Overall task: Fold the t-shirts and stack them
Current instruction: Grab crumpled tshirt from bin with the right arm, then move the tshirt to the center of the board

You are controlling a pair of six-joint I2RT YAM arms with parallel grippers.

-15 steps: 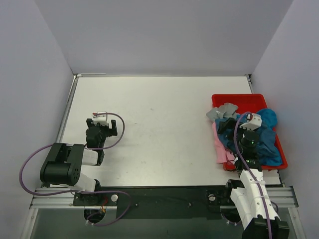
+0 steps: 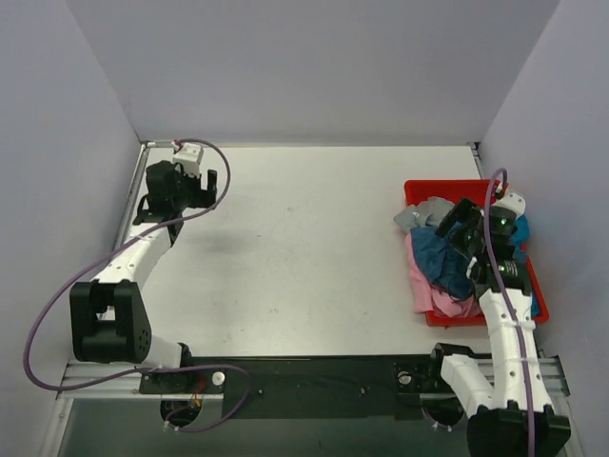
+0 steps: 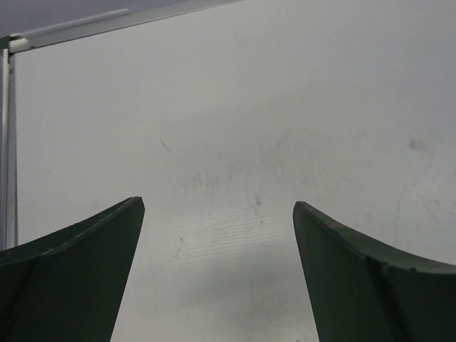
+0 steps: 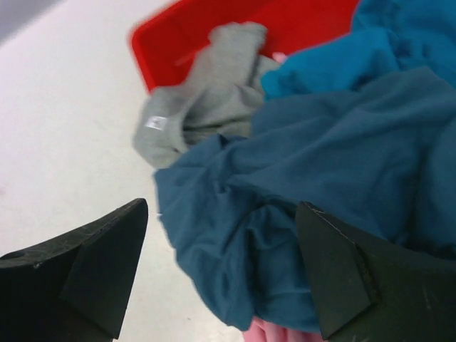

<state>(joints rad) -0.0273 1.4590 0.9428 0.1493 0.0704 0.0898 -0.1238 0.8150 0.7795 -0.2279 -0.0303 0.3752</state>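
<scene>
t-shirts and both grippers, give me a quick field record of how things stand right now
left gripper: open, empty, over the table near its far left corner
right gripper: open, empty, above the dark teal shirt
dark teal shirt: crumpled, on top of the pile in the red tray
grey shirt: bunched at the tray's far left corner
turquoise shirt: in tray, beside the teal one
pink shirt: draped over the tray's left edge
folded: none

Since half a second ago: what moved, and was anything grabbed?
The left gripper swung from near its base out to the far left corner and is open over the bare table. The right gripper shifted toward the far end of the red tray; it is open and holds nothing, with the dark teal shirt below it. Unchanged: the grey shirt is at the tray's far left and the pink shirt is draped over its left edge.
</scene>
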